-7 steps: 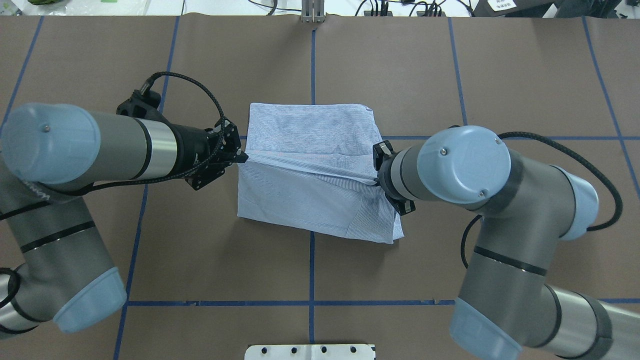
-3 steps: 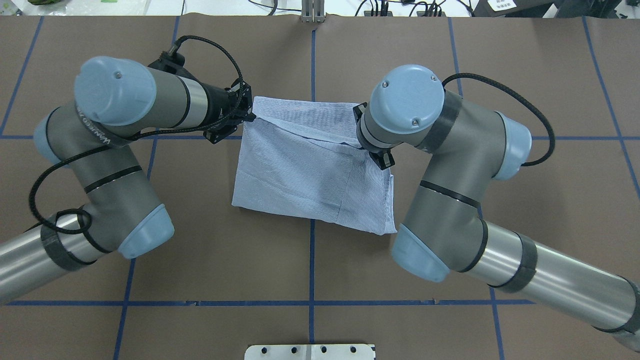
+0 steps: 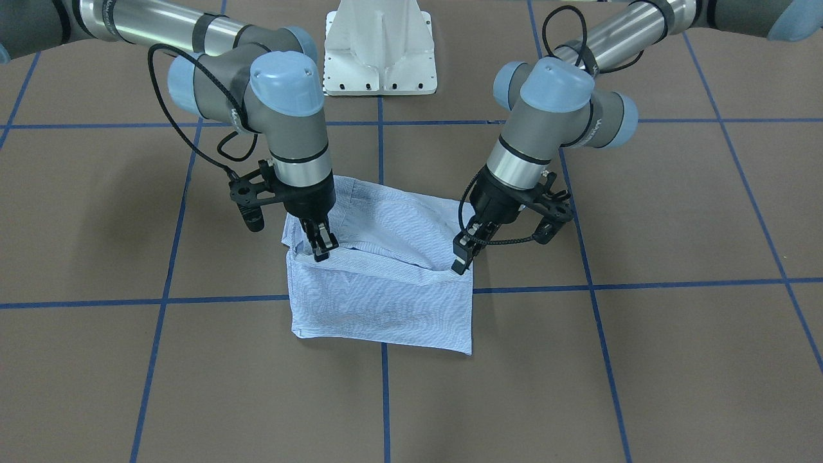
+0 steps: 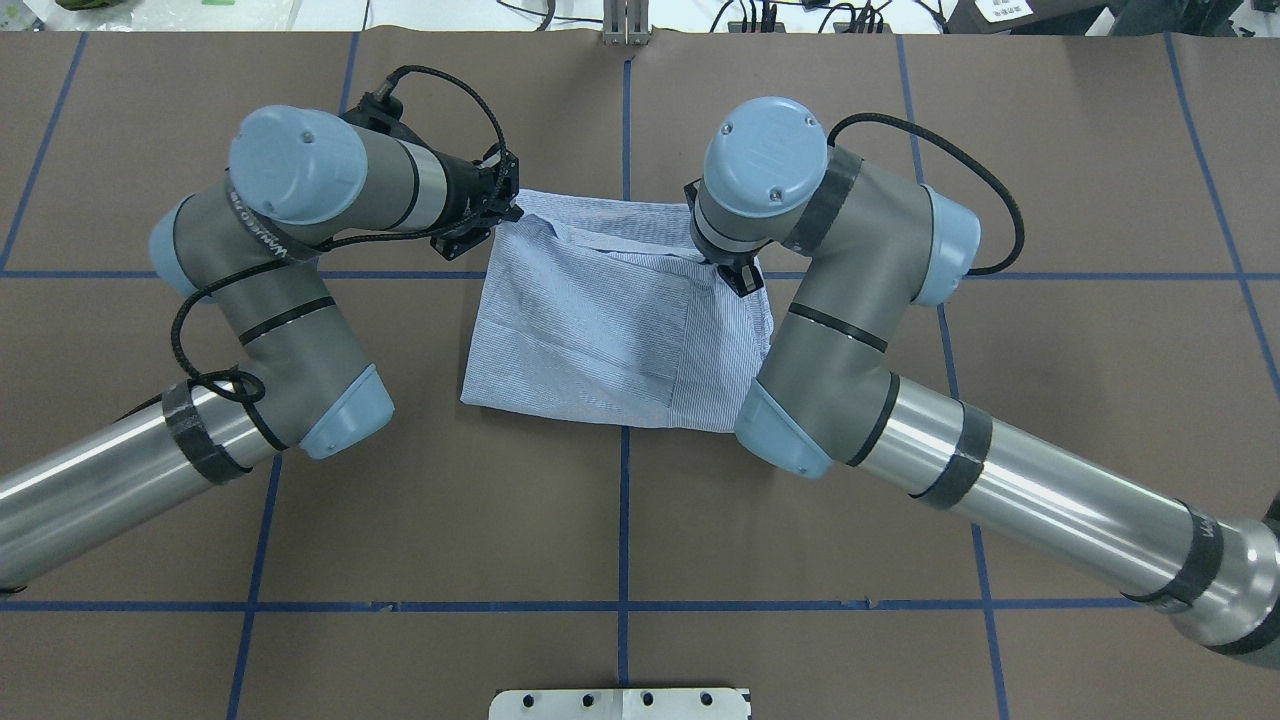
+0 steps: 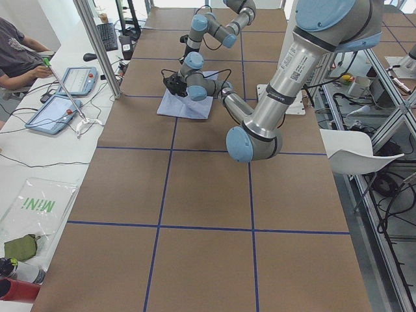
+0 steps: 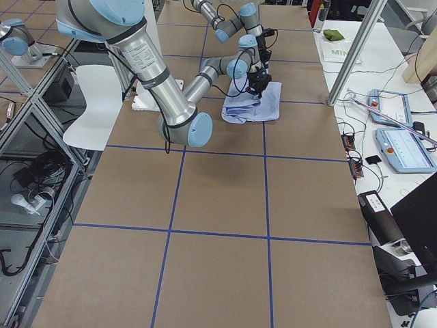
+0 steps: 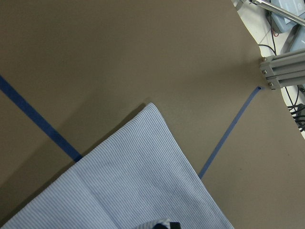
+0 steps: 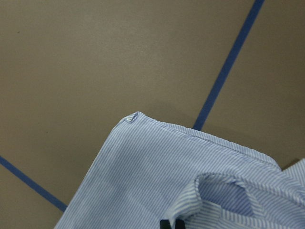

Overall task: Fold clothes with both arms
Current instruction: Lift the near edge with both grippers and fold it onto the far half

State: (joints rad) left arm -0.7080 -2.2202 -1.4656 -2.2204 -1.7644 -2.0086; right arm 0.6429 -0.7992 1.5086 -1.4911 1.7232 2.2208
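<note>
- You have one shirt (image 4: 600, 330) here, light blue with fine white stripes, folded down to a rough rectangle.
- It lies at the middle of the brown table (image 4: 1000, 150), straddling the centre one of the blue tape lines (image 4: 622, 520).
- You have two arms. The left arm (image 4: 290, 260) comes in on the overhead view's left and the right arm (image 4: 860, 290) on its right. Both are bent in over the cloth.
- There are two grippers, one at each end of the same raised fold edge.
- The left gripper (image 3: 460, 262) has its fingers pinched together on the shirt's corner on the robot's left.
- The right gripper (image 3: 321, 249) is likewise clamped on the opposite corner, its fingers pointing down into the cloth.
- The shirt's long axis runs across the table, from one arm's side to the other. It sits slightly askew, so the edge nearest the robot slants.
- The held edge sits close to the shirt's far side, away from the robot. The upper layer slopes from it towards the robot, and a strip of the lower layer shows flat beyond it.
- You can also see one white pedestal base (image 3: 379, 58) at the robot's side of the table.
- One person (image 5: 16, 55) sits at a side desk in the exterior left view.
</note>
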